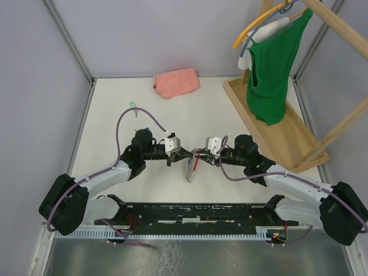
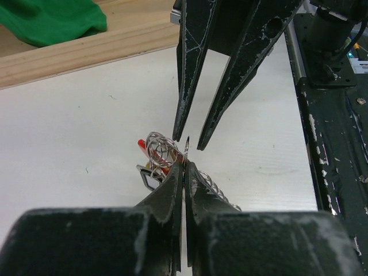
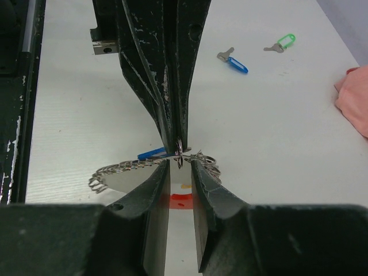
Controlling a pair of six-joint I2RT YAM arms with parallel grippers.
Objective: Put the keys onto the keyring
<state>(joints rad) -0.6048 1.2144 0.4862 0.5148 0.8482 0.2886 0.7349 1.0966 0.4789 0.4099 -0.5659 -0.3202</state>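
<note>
Left gripper (image 2: 184,168) is pinched shut on the thin edge of the keyring (image 3: 180,153), holding it over the middle of the worktop (image 1: 103,115), close in front of the arms. Right gripper (image 3: 180,169) meets it tip to tip, its jaws narrowly parted with the ring standing in the gap; neither finger clearly touches the wire.

Hanging from the ring are a tangle of wire loops (image 2: 158,148), a short chain (image 3: 118,168) trailing to one side and a red tag (image 3: 180,198) below. A blue sliver (image 3: 152,153) sits beside the left gripper's tips; whether that is a key's head I cannot tell.

Two keys lie loose on the worktop, well away from both grippers toward the far left. They are the blue key (image 3: 237,64) and, beyond it, the green key (image 3: 283,42), near each other but apart.

A pink cloth (image 1: 176,82) lies at the far edge. On the right, a wooden rack (image 1: 290,144) carries a green garment (image 1: 273,69) on a hanger (image 1: 259,23).
</note>
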